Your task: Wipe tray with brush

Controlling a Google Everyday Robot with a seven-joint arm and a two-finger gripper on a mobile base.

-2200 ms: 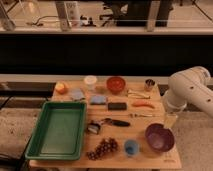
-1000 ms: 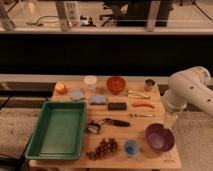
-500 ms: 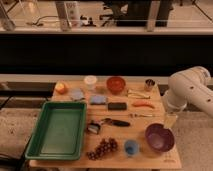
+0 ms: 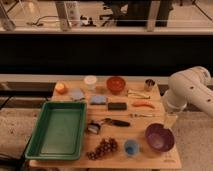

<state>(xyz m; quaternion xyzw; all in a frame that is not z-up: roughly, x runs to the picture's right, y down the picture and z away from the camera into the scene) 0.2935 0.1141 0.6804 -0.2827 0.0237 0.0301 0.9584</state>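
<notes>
Though well apart from pincer (image 4: 170, 120) near bowl (image 4: 159, 138), brush (image 4: 107, 123) beside tray (image 4: 57, 131).

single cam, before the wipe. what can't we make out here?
Camera view only:
- Arm: cut off by the right frame edge; base unseen.
- Gripper, at the table's right edge above the purple bowl: too small to read its pose.
- Brush: too small to tell which way the bristles face.
- Tray: any dirt inside is too fine to see.

tray (image 4: 57, 130) on table (image 4: 150, 158), front left | brush (image 4: 108, 123) just right of tray | block (image 4: 117, 106) behind brush | grapes (image 4: 102, 146) before brush | bowl (image 4: 159, 137) front right | gripper (image 4: 170, 120) just behind bowl, at right edge
</notes>
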